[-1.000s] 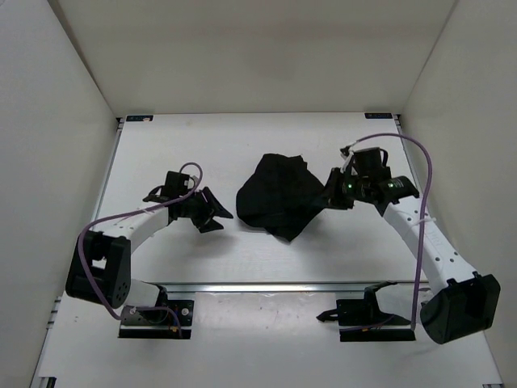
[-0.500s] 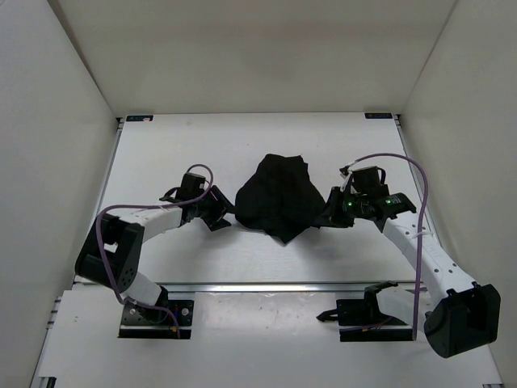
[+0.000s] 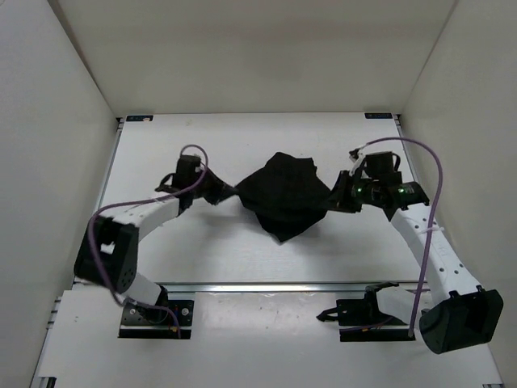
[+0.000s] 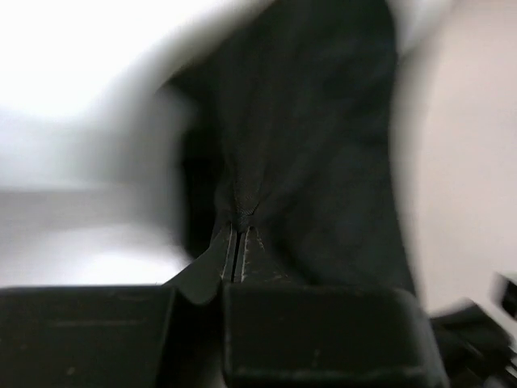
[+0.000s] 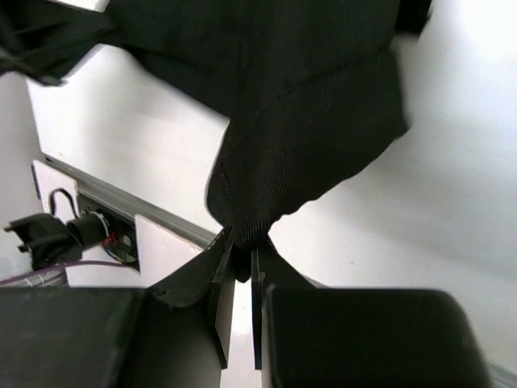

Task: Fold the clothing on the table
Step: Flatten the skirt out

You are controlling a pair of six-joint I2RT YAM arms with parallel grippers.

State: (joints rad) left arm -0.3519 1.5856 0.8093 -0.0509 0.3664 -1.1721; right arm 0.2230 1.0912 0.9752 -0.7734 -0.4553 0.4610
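Through the overhead camera I saw a plain white back wall (image 3: 242,56) at twelve o'clock, rising up and away. A matching side wall (image 3: 40,162) closed off nine o'clock, and another side wall (image 3: 477,145) closed off three o'clock. A small blue tab (image 3: 137,118) sat at eleven o'clock, near where two walls met, and a second blue tab (image 3: 378,115) at one o'clock.

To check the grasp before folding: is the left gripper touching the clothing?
Touching. The left wrist view shows the left gripper closed, with a fold of the clothing pinched between its tips and pulled into creases there.
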